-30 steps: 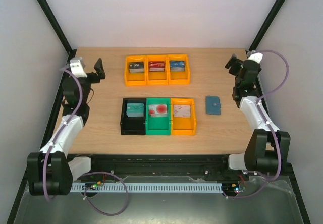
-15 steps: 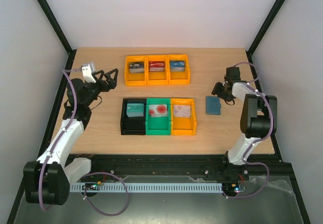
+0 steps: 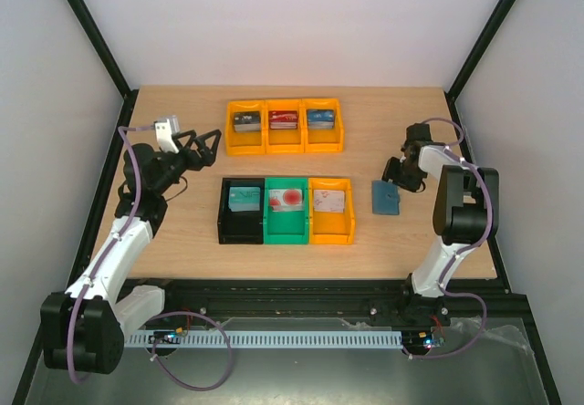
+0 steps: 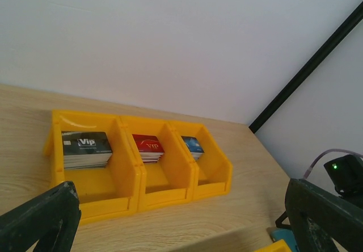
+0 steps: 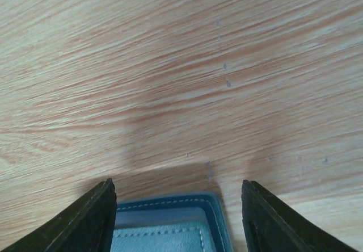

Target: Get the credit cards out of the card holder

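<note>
Two arms at one table (image 3: 192, 241).

Near row, centre: black bin (image 3: 230, 230), green bin (image 3: 286, 232) and orange bin (image 3: 331, 233), touching side by side, each with credit cards (image 3: 244, 197) lying inside.

Right of that row, apart from it: card holder (image 3: 386, 198), slate-blue, flat on the table.

Right end effector (image 3: 395, 179): low at the holder's far edge, fingers (image 5: 93, 221) part-spread to either side of it, pinching nothing. Bare table shows between the holder and one finger.

Left end effector (image 3: 205, 143): raised over the far left of the table, spread wide, empty, facing the far row.

Far row: three yellow bins (image 3: 284, 146), joined, a card stack in each.
</note>
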